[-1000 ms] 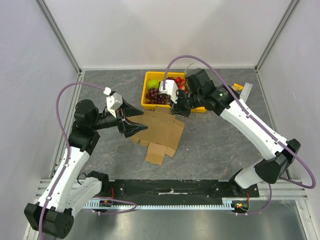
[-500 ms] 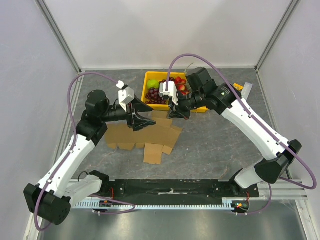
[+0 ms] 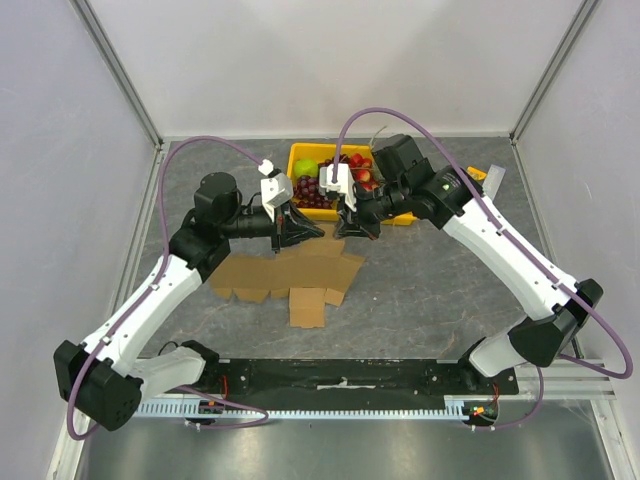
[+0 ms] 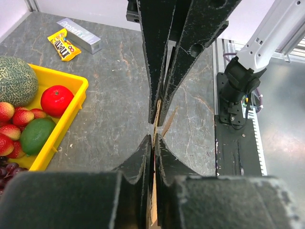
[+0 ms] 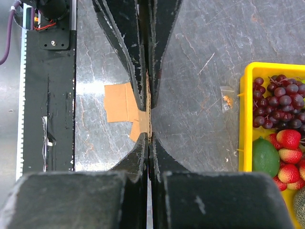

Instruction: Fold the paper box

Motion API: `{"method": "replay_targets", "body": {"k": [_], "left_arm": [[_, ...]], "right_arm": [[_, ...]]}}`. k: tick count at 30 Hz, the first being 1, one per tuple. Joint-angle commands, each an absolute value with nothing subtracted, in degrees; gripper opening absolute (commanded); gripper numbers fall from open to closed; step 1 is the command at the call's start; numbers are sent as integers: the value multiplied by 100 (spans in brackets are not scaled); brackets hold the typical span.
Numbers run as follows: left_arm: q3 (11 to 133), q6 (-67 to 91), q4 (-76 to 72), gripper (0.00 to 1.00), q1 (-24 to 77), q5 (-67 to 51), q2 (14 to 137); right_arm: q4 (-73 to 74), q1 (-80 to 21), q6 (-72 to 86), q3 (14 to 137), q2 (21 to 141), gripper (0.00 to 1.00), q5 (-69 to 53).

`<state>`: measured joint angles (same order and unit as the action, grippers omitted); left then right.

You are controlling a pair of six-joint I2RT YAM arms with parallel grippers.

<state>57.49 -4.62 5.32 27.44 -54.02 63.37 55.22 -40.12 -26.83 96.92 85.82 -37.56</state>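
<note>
The table (image 3: 420, 290) before me is dark grey with pale veins. The paper box (image 3: 290, 280), an unfolded brown sheet, hangs above it from the grippers. Behind that sits a yellow tray (image 3: 289, 190) of fruit. In the far right corner, a yellow snack packet (image 4: 62, 44) lies beside a silver bar box (image 4: 78, 35).

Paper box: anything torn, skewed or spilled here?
Nothing damaged shows. The paper box is an unfolded sheet, its far edge pinched by the left gripper and right gripper beside the yellow tray. Only stray item: a small clear scrap loose on the table by the tray.
</note>
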Motion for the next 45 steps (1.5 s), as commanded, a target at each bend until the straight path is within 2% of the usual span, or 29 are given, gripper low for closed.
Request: {"method": "replay_targets", "body": {"k": [1, 2, 3, 6, 7, 11, 14, 22, 31, 38, 45], "left_arm": [[5968, -782, 659, 6, 2769, -5186, 6337], [5968, -791, 677, 2, 2769, -5186, 6346], [5968, -782, 703, 2, 2769, -5177, 6354], [5976, -800, 773, 2, 2769, -5124, 6381], [5985, -782, 782, 2, 2769, -5081, 6381], [6047, -546, 677, 2, 2690, -4983, 6363], [6178, -134, 432, 2, 2471, -5360, 6433], [6644, 475, 307, 2, 2347, -5643, 6688], [7101, 378, 764, 2, 2320, -5502, 6724], [7558, 413, 1107, 2, 2329, -5581, 6767], [7901, 466, 1301, 2, 2312, -5686, 6785]], "right_arm": [[5502, -4008, -2769, 9967, 8543, 0, -3736], [5476, -4008, -2769, 9967, 8534, 2, -3709], [5449, -4008, -2769, 9958, 8517, 7, -3674], [5195, -3955, -2646, 9897, 8350, 35, -3481], [5029, -3885, -2593, 9809, 8245, 39, -3472], [4265, -3394, -2347, 9134, 7657, 54, -3655], [3737, -3051, -2206, 8492, 7243, 63, -4094], [2472, -2795, -1890, 6928, 6733, 70, -4675], [-999, -2786, -555, 4546, 5880, 71, -4096], [-2205, -2786, -325, 4043, 6011, 72, -3999], [-2514, -2786, -457, 4227, 6477, 72, -4411]]}}
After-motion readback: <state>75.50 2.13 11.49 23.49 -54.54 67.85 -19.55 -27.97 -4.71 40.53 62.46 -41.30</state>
